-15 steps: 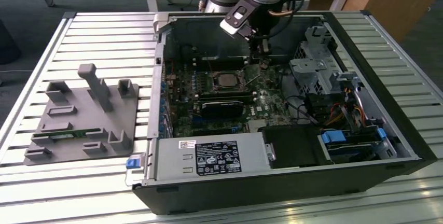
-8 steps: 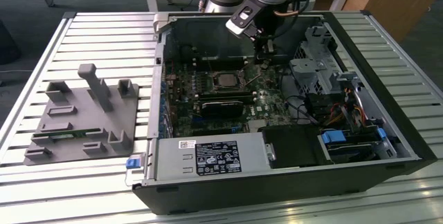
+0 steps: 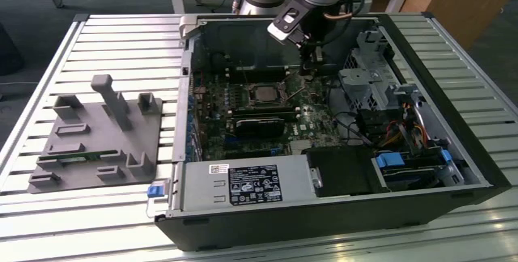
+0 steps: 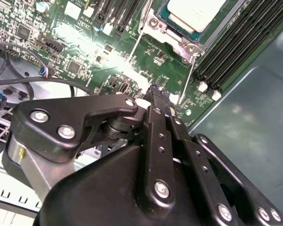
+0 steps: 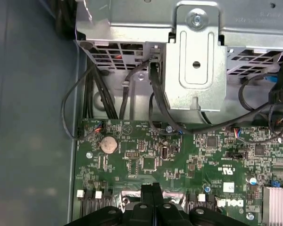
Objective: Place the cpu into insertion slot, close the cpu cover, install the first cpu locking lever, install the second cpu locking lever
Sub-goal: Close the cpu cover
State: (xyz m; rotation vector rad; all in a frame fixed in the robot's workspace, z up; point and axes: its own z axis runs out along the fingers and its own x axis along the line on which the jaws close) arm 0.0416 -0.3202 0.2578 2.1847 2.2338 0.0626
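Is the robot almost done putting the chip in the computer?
Partly. The chip is in place, and the silver cover looks closed over it. The hand, fingers together, sits right beside one thin lever. That one and the other lever both seem to stick up, unlocked, so locking the two of them looks left to do.

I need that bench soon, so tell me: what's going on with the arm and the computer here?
A robot arm has its gripper down inside the open computer case, just above the motherboard beside the insertion slot. In the second wrist view the cpu sits in the slot with the cpu cover lying over its edges. The gripper is shut, its tip close to one of two thin locking levers; whether they are latched is unclear.
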